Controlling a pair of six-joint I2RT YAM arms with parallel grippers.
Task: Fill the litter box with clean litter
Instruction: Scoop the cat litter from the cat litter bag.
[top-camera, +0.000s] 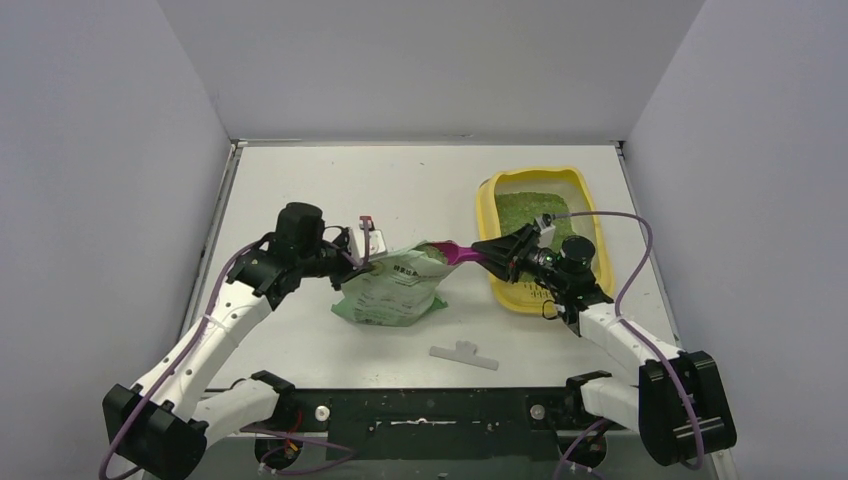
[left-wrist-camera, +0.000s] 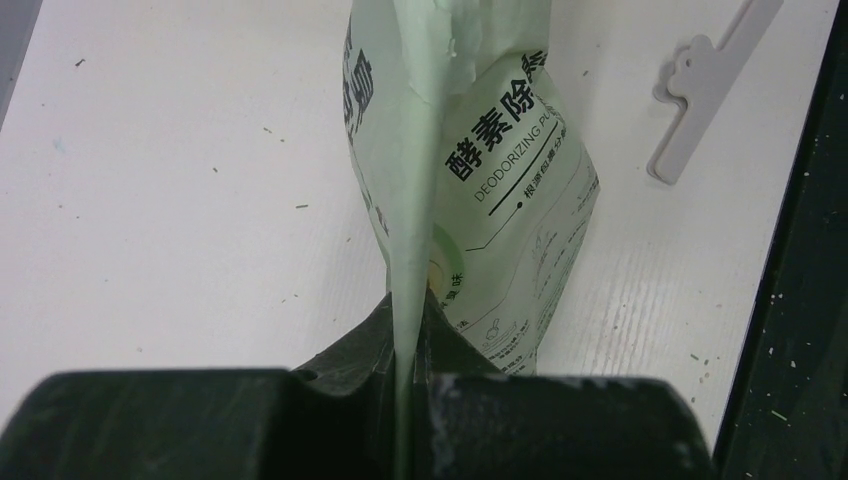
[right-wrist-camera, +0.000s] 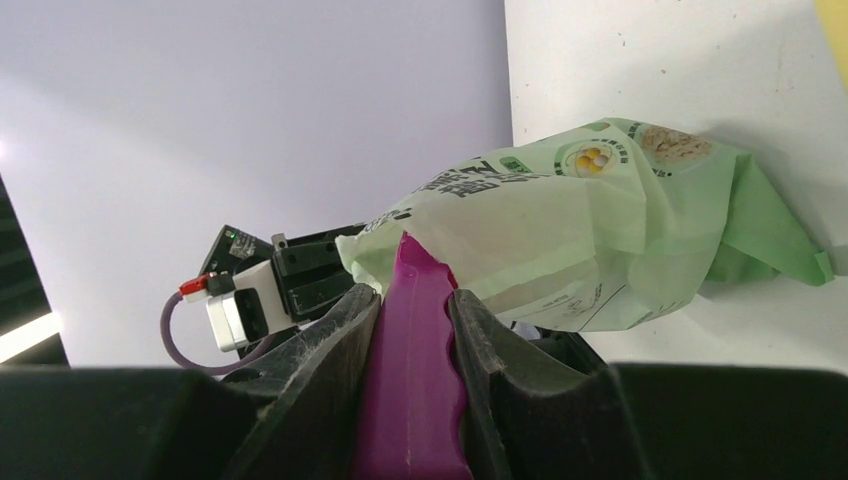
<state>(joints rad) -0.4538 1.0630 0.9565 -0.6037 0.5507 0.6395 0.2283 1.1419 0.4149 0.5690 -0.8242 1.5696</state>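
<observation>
The yellow litter box (top-camera: 583, 185) sits at the right of the table with bright-green clean litter (top-camera: 528, 208) in its far half. A light-green printed bag (top-camera: 392, 290) lies in the middle. My left gripper (top-camera: 352, 258) is shut on the bag's edge (left-wrist-camera: 412, 250) and holds it up. My right gripper (top-camera: 497, 250) is shut on the handle of a magenta scoop (right-wrist-camera: 410, 370). The scoop's head (top-camera: 452, 252) is inside the bag's mouth, partly hidden by the bag (right-wrist-camera: 590, 240).
A white bag clip (top-camera: 464, 354) lies on the table in front of the bag; it also shows in the left wrist view (left-wrist-camera: 705, 85). Grey walls close the table on three sides. The black front rail (top-camera: 430, 410) runs between the arm bases.
</observation>
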